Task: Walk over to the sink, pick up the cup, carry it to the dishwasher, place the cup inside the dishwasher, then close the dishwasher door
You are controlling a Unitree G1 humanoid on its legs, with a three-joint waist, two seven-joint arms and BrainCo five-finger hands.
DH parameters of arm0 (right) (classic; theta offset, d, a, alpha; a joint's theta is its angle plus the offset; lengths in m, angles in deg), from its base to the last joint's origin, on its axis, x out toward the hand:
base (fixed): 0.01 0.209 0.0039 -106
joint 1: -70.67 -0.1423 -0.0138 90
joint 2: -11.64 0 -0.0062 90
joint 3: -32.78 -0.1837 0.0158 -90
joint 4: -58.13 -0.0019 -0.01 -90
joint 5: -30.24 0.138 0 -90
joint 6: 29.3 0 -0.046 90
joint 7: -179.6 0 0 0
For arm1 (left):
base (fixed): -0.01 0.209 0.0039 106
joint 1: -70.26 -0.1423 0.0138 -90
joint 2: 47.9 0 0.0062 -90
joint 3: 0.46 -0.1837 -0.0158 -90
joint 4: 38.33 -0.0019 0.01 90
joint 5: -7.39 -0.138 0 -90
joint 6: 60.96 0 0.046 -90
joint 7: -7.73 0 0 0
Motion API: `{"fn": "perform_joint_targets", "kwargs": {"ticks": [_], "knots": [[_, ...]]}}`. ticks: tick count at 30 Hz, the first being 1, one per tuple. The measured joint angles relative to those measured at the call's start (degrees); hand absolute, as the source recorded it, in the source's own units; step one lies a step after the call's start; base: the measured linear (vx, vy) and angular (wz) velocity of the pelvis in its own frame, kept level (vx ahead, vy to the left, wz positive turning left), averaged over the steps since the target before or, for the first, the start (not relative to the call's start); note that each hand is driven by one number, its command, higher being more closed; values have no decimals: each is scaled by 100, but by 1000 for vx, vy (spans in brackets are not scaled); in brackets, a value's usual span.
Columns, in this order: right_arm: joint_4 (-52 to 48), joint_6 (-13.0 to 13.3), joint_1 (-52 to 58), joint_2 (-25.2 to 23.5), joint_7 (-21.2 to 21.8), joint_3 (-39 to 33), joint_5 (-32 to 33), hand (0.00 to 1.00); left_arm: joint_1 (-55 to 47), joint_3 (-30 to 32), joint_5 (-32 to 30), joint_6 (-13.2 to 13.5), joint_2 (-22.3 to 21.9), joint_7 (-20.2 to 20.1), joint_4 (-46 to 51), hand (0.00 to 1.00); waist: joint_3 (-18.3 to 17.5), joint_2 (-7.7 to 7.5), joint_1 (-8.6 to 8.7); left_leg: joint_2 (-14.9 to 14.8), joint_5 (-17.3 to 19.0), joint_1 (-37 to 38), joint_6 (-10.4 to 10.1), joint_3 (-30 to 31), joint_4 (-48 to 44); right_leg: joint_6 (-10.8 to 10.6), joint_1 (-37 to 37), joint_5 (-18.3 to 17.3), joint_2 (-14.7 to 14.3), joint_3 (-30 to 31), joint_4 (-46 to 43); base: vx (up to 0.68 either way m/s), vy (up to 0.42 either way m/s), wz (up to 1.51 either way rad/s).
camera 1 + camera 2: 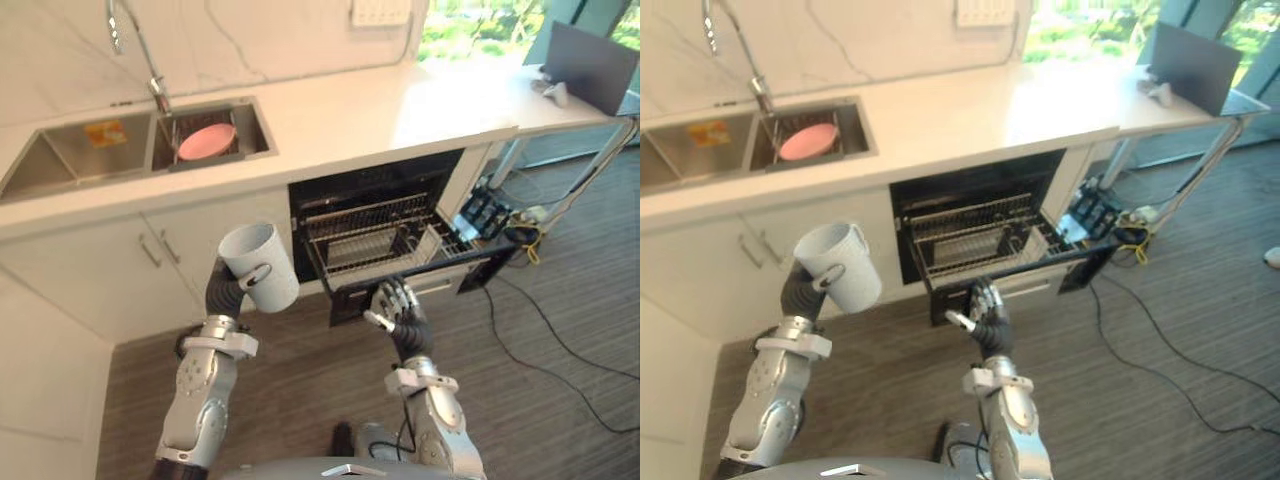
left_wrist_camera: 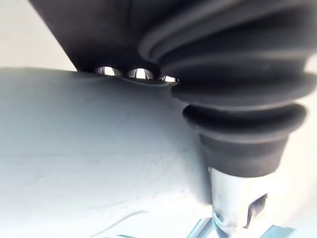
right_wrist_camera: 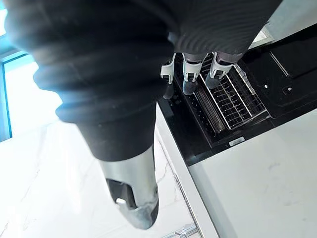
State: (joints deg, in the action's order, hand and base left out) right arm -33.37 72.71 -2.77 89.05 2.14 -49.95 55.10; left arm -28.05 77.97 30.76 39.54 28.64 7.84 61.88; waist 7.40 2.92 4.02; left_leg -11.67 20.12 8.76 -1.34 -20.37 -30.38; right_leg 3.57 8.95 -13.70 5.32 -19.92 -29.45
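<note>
Left hand (image 1: 257, 276) is curled round the pale cup (image 1: 262, 262), with the thumb across its front wall. It holds the cup raised and tilted, mouth up, in front of the white cabinet doors (image 1: 120, 265) and just beside the dishwasher (image 1: 372, 192). In the left wrist view the cup's curved wall fills much of the picture.

The right hand (image 1: 397, 305) is lower, at the front edge of the dishwasher door (image 1: 347, 301), which hangs open. Its fingers are straight and loosely spread, holding nothing, and I cannot tell whether they touch the door. In the right wrist view they point toward the wire rack (image 3: 229, 96), which is pulled out over the door with nothing visible in it.

Up on the white counter (image 1: 370, 110), a pink plate (image 1: 206, 141) lies in the right basin of the steel sink (image 1: 60, 155), under the faucet (image 1: 152, 72).
</note>
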Motion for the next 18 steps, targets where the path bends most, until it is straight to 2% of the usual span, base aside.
{"fn": "perform_joint_targets", "kwargs": {"ticks": [1,2,3,5,6,7,9,11,12,13,14,15,16,17,18], "knots": [[-17,1,16,11,0,-9,0,0,-7,-24,-1,2,-22,15,-10,100,7,15,4,-100,-71,-188,41,16,-401,9,-48,-9,-14,18,20,341,-33,-5],[-158,9,54,68,3,-7,2,0,-40,-130,-4,20,-86,83,-172,100,74,77,-62,-413,-202,-860,6,43,-1631,0,-301,-26,-62,67,231,206,-15,-20],[-214,27,44,73,3,-17,5,0,-32,-164,-11,24,-92,100,-267,100,66,105,-63,-396,-149,-995,-78,82,-1640,23,-384,-14,-47,139,290,275,37,-37],[-245,112,-149,62,2,-97,5,0,-40,-211,-81,136,-80,182,-534,100,63,114,-63,-212,-93,-1217,-54,89,-1035,-34,-630,-47,72,338,452,289,78,-58],[-298,220,-270,65,11,-126,2,0,-66,-232,-116,248,-90,265,-601,100,51,58,-74,-20,-177,-1276,-84,244,-84,-121,-712,-90,212,548,503,292,88,-68],[-365,275,-291,69,11,-133,1,0,-67,-252,-118,305,-90,301,-610,100,41,35,-71,46,-304,-1297,-140,396,376,-172,-717,-114,266,648,503,349,125,-77],[-608,408,-320,168,18,-114,12,0,-110,-273,-119,390,-92,337,-629,100,56,-15,-90,85,-912,-1389,-312,988,1509,-443,-797,-137,449,1069,521,318,167,-78],[-710,519,-327,242,72,-122,127,0,-245,-317,-121,429,-87,335,-628,100,62,-29,-71,-5,-1313,-1338,-397,1122,1884,-625,-925,-199,578,1361,545,352,252,-75],[-717,558,-330,250,81,-123,209,0,-276,-347,-120,437,-86,322,-629,100,61,-29,-64,-39,-1459,-1303,-404,1107,1980,-710,-968,-226,621,1439,549,340,312,-69],[-721,620,-328,282,120,-124,309,0,-303,-452,-120,461,-82,302,-634,100,46,6,-46,-102,-1807,-1196,-371,1074,2187,-873,-1034,-278,676,1575,549,294,418,-63],[-775,639,-330,322,187,-128,425,0,-308,-563,-118,515,-84,260,-635,100,6,78,-45,-123,-2329,-1100,-227,1080,2307,-1129,-1061,-380,722,1703,529,329,524,-64],[-851,640,-330,367,229,-128,474,0,-310,-625,-114,559,-84,240,-639,100,-14,142,-42,-121,-2512,-1040,-282,1094,2266,-1260,-1069,-451,736,1795,495,297,589,-59],[-874,626,-343,266,292,-122,534,0,-247,-654,-108,594,45,184,-743,100,-54,-119,1,166,-2208,-955,-713,960,2006,-1422,-1124,-536,1084,1982,467,197,471,-62],[-906,630,-403,142,442,-72,648,0,-234,-638,-101,615,180,172,-752,100,-65,-329,19,379,-1885,-996,-590,787,1683,-1551,-1130,-428,1370,2056,642,185,445,-64],[-906,626,-457,100,512,-48,695,0,-217,-596,-95,631,227,176,-755,100,-42,-372,16,440,-1767,-1060,-554,761,1488,-1615,-1144,-333,1460,2106,773,113,375,-63]]}}
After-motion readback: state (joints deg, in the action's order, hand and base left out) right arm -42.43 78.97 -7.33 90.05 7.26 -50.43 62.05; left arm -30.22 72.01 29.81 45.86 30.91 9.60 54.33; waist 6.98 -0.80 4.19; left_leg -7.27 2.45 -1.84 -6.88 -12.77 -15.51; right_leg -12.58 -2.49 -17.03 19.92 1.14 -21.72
